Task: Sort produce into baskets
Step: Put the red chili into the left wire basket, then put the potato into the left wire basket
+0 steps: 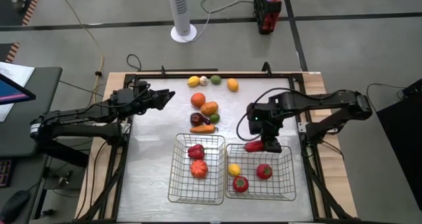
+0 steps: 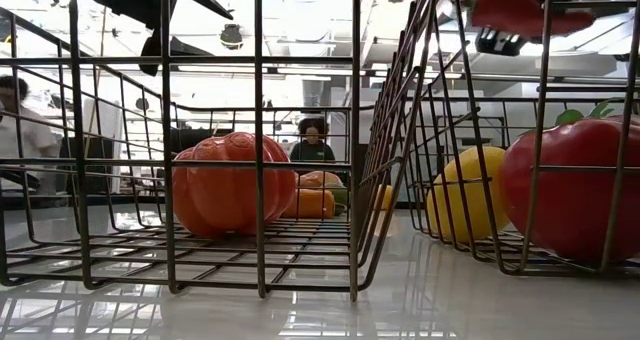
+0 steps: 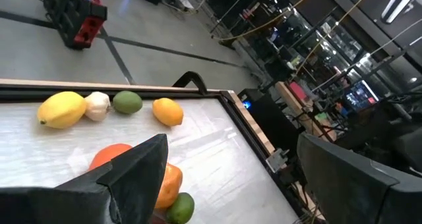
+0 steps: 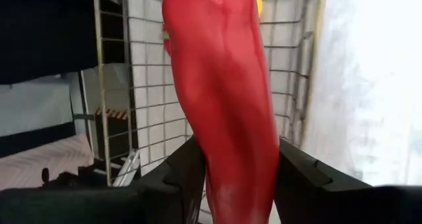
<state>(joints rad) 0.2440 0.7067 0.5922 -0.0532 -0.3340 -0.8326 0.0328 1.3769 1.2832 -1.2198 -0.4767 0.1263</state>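
Right hand [image 1: 264,145] clenched on long red pepper [image 1: 254,145], hovering above far edge of right basket [image 1: 285,192]. Left hand [image 1: 165,97] released, waiting far left. We count five pieces sorted across right and left basket [image 1: 177,184]; about eight left on tabletop [image 1: 148,165].

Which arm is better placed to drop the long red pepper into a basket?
The right: its gripper already holds the long red pepper at the right basket rim. The left gripper is open, far away.
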